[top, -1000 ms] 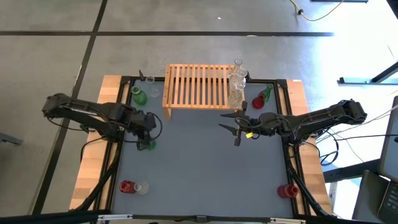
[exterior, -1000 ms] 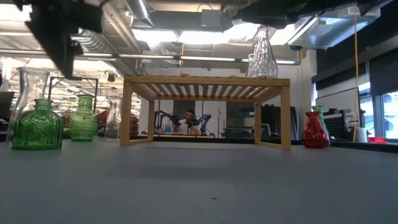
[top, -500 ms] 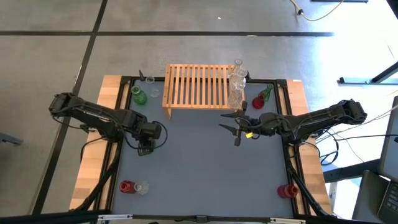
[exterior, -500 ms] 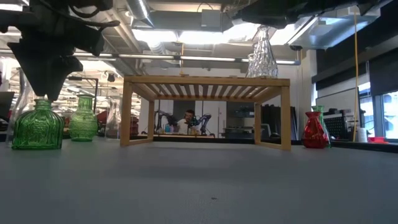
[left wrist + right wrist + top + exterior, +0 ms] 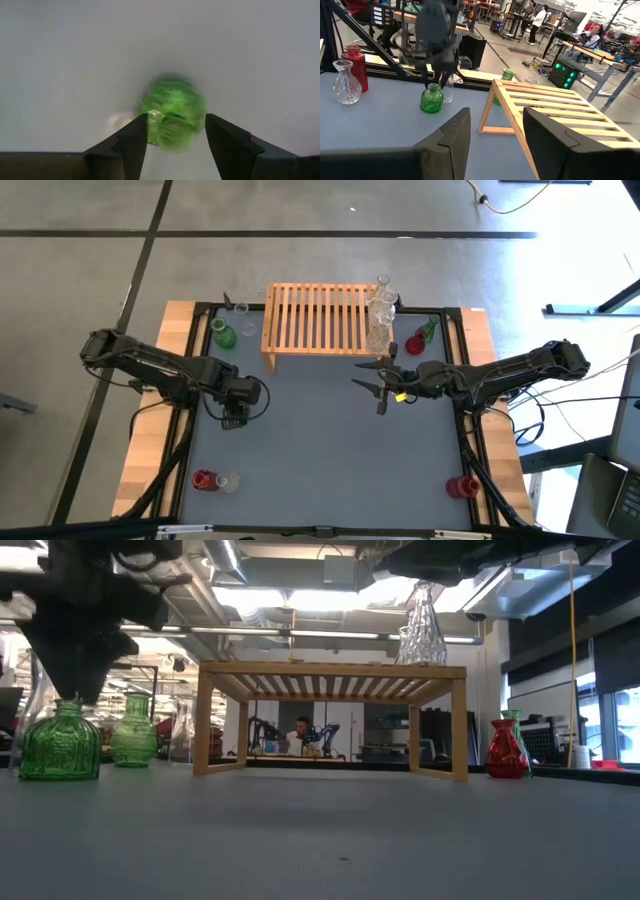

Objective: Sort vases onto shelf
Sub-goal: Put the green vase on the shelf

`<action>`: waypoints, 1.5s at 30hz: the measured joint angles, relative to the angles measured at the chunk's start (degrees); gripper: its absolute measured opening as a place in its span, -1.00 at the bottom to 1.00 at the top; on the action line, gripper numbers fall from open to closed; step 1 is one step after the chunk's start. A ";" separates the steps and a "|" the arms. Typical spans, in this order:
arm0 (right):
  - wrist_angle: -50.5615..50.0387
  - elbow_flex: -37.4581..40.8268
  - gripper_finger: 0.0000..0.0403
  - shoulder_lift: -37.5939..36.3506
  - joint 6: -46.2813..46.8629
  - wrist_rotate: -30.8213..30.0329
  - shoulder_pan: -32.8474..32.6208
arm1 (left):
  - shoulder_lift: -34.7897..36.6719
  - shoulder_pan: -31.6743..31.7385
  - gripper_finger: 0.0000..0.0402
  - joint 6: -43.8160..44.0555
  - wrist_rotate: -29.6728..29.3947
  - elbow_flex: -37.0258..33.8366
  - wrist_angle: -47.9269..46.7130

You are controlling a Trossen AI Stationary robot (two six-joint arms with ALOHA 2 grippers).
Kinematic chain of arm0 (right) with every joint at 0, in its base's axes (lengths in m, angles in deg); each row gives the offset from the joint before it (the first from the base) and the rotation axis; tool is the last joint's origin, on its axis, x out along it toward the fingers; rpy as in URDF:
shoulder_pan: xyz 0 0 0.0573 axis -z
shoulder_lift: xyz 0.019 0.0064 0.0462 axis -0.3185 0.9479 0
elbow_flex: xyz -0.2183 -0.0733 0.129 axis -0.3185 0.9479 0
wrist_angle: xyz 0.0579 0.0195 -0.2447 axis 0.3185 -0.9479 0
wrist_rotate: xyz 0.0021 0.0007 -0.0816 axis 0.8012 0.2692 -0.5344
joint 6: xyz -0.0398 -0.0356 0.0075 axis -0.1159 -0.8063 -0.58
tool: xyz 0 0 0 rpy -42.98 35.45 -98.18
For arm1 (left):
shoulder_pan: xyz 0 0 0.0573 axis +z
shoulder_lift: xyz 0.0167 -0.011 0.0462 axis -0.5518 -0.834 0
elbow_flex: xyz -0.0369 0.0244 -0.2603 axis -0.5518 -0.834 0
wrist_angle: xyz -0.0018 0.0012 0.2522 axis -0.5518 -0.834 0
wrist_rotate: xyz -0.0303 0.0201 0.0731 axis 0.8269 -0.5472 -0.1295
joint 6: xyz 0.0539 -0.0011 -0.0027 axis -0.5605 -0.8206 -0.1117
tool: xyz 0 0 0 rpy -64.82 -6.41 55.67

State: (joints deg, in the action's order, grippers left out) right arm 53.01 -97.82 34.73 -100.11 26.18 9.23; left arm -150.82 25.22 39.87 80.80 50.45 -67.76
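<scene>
While the left hand [image 5: 176, 137] hovers open above, the squat green vase [image 5: 173, 118] stands upright.

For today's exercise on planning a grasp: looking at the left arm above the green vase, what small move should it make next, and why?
Probably lower the left gripper straight down, then close. Its fingers stand open on either side of the green vase, which the low view shows standing upright on the table with the gripper just above its neck. Nothing is held yet. The right gripper waits, open, in front of the shelf.
</scene>
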 joint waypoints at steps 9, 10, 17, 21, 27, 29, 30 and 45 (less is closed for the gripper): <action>0.19 0.00 -0.16 0.00 0.00 0.00 0.00 | -0.42 0.02 -0.04 -0.23 1.82 0.04 0.17; 0.22 0.00 -0.16 0.00 0.00 0.00 0.00 | -0.52 0.07 -0.04 -0.31 1.59 0.04 -0.44; 0.26 0.00 -0.16 0.00 -0.02 0.00 0.00 | -1.88 0.09 -0.04 -0.70 3.46 -0.22 -1.55; 0.26 0.00 -0.16 0.00 -0.02 0.11 0.00 | -3.07 0.12 -0.04 -1.80 3.35 -0.22 0.31; 0.24 0.00 -0.16 0.00 -0.03 0.12 0.00 | -3.45 0.12 -0.17 -2.31 3.14 -0.18 0.51; 0.24 0.00 -0.16 0.00 -0.11 0.13 0.00 | -3.45 0.11 -0.26 -2.36 3.30 -0.16 0.68; 0.24 0.00 -0.16 0.00 -0.11 0.13 0.00 | -3.45 0.11 -0.30 -2.40 3.37 -0.16 0.66; 0.35 0.00 -0.16 0.00 -0.17 0.15 0.00 | -3.54 0.07 -0.42 -3.46 2.94 4.74 0.65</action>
State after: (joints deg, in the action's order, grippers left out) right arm 53.36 -97.82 34.73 -100.29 26.33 9.23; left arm -154.36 25.29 36.41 83.74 55.19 -67.12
